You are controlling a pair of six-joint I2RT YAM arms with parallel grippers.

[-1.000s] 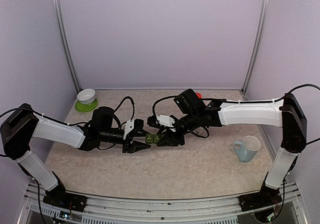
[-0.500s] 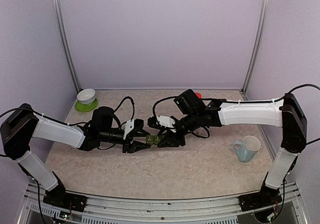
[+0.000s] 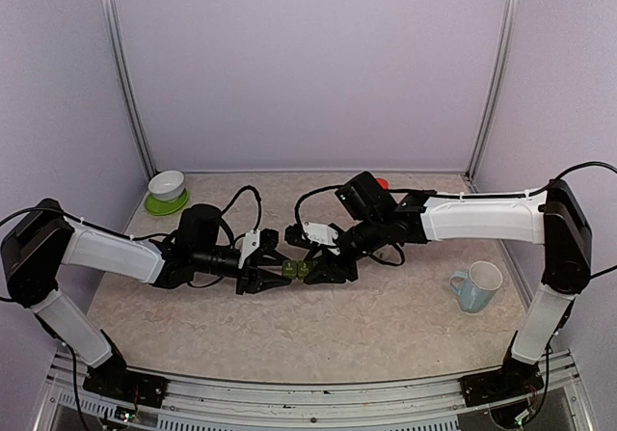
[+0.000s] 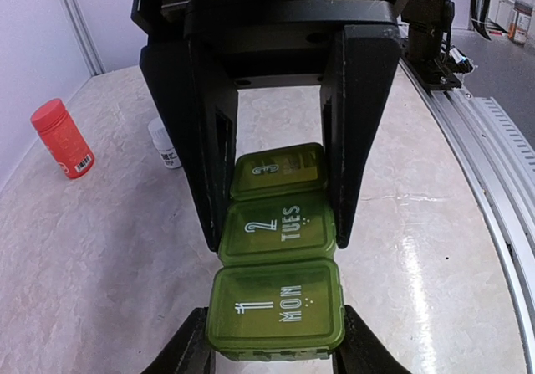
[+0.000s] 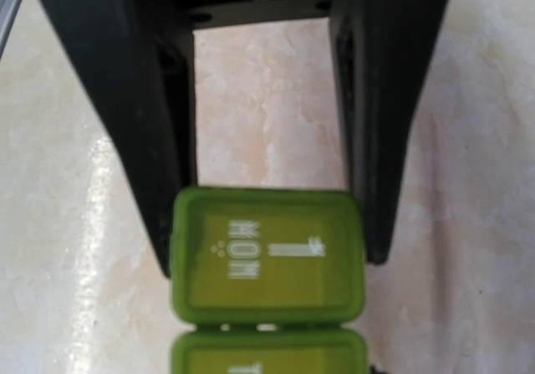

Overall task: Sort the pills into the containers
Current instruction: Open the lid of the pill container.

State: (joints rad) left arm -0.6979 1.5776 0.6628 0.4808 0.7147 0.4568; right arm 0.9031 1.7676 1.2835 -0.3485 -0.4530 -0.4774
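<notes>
The containers (image 3: 297,269) are a green strip of three lidded compartments held above mid-table, lids shut. In the left wrist view the containers (image 4: 276,303) read "1 MON", "2 TUES" and a third. My left gripper (image 4: 274,353) has its fingers pressed on both sides of the MON compartment. My right gripper (image 4: 277,240) comes from the opposite end, shut on the TUES and third compartments. The right wrist view shows the MON lid (image 5: 267,257) between the left gripper's black fingers (image 5: 171,181). The two grippers meet over the strip in the top view. No pills are in view.
A red bottle (image 4: 60,137) and a small white bottle (image 4: 165,142) stand behind the right arm. A white bowl on a green plate (image 3: 167,188) sits at the back left. A pale blue mug (image 3: 476,286) stands at the right. The metal rail (image 4: 493,190) marks the near table edge.
My left gripper's jaws have narrowed onto the MON compartment. The right gripper and the strip have stayed in place.
</notes>
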